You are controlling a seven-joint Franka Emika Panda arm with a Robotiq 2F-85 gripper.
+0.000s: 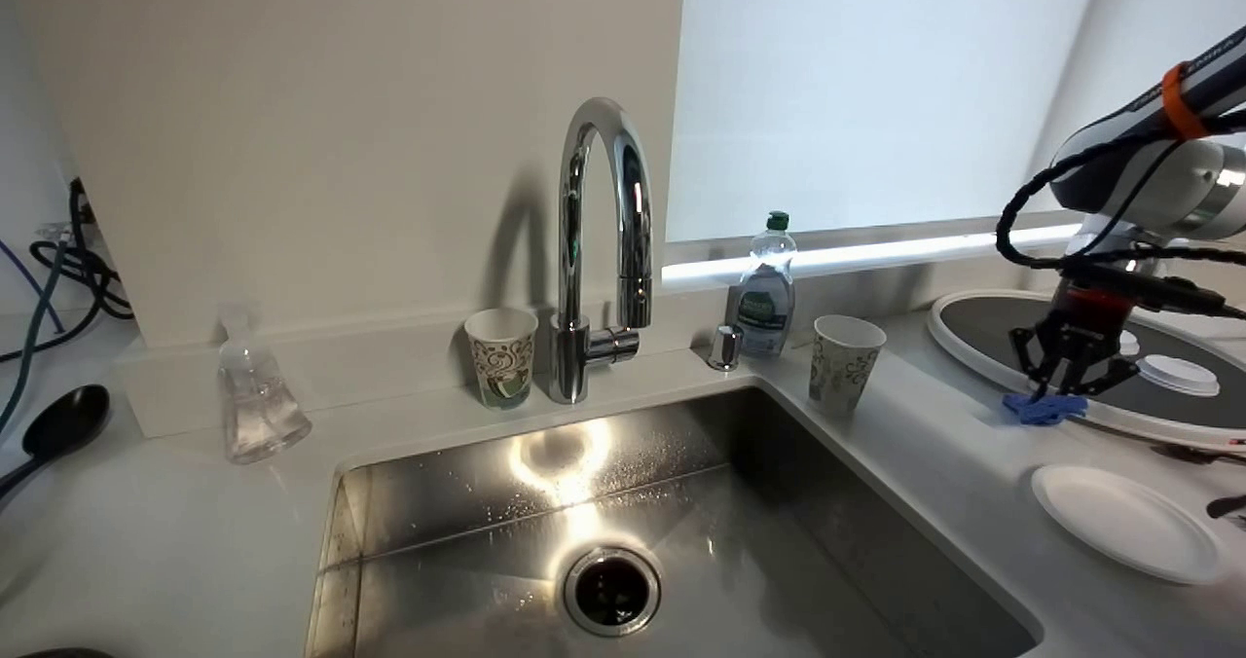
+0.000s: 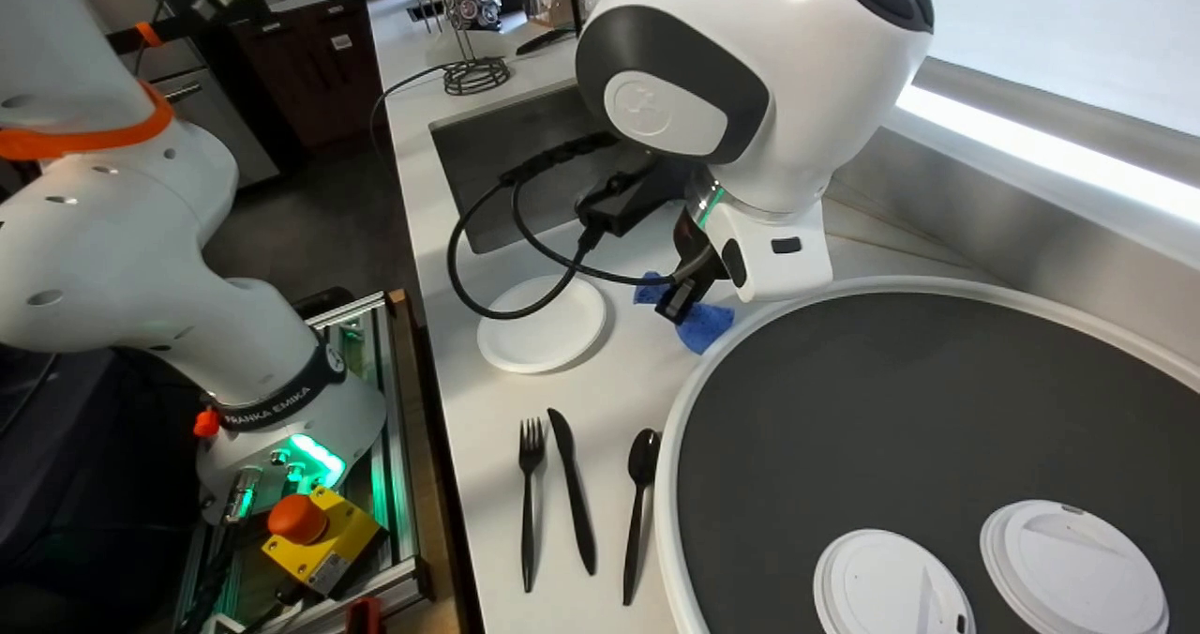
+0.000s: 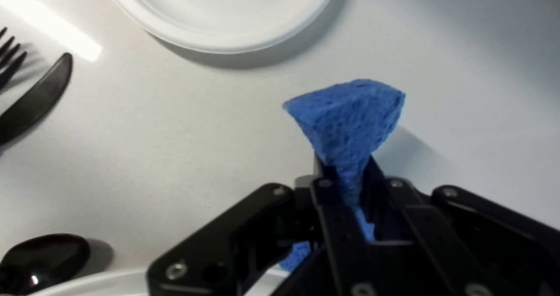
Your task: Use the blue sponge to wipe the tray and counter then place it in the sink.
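The white worktop (image 1: 954, 473) is the broadest thing, and the arm (image 2: 253, 324) reaches over it. The steel sink (image 1: 779, 561) is set into it, the round grey tray (image 2: 844, 409) lies to one side, and smaller come a white plate (image 2: 536, 348) and a green-capped detergent bottle (image 1: 766, 293). The end effector (image 3: 348, 171) stands nearly closed, gripping the blue sponge (image 3: 348, 116) across its pinched middle, between plate and tray; whether the sponge presses down or hangs just above, I cannot tell. It should be light, soft and springy, safe to squeeze firmly, though perhaps slippery if wet. The middle looks the best hold, leaving both ends free to wipe. Smallest is the lettering (image 2: 272, 413): "FRANKA EMIKA" reads on the arm's base; the bottle's label (image 1: 762, 310) is too blurred.
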